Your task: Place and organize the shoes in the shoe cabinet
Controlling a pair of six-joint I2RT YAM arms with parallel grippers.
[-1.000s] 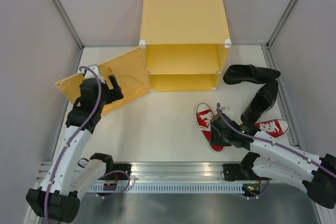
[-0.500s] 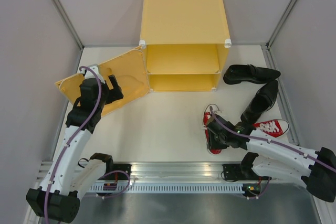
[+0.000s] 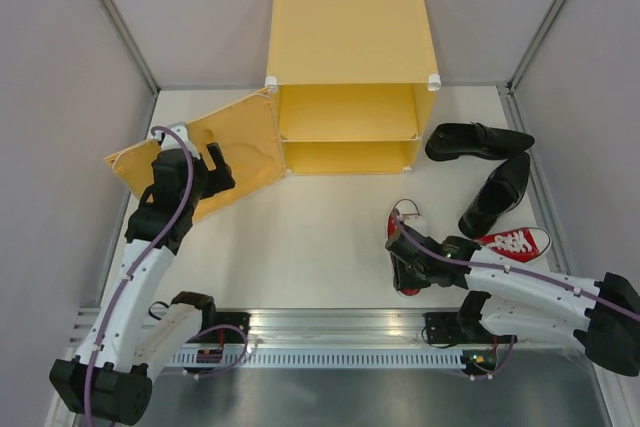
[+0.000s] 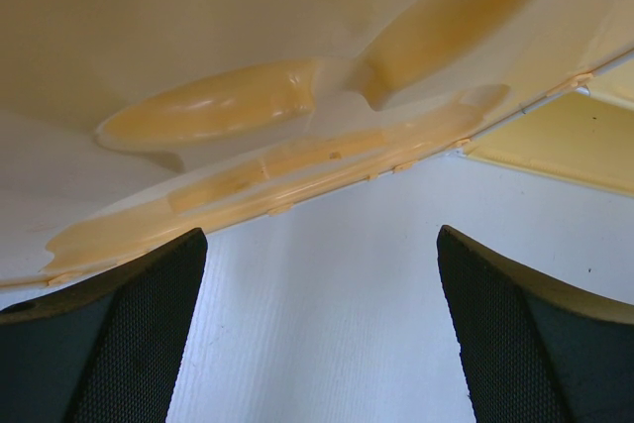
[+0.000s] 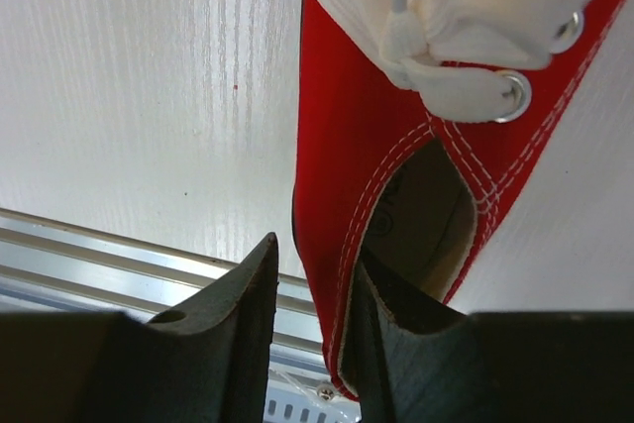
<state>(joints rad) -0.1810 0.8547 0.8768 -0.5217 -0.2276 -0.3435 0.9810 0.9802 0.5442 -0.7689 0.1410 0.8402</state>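
Note:
The yellow-orange shoe cabinet stands at the back with its door swung open to the left. My left gripper is open and empty at the door's edge, and the embossed door fills the upper part of the left wrist view. My right gripper is closing on the side wall of a red sneaker. One finger is inside the opening and one outside, below the white laces of the sneaker. The other red sneaker and two black dress shoes lie to the right.
The cabinet has one inner shelf, and both compartments look empty. A metal rail runs along the near edge of the table. Grey walls close in both sides.
My right gripper has slid left and down over the red sneaker and is closing on its side wall. The sneaker has turned slightly. The left arm has not moved.

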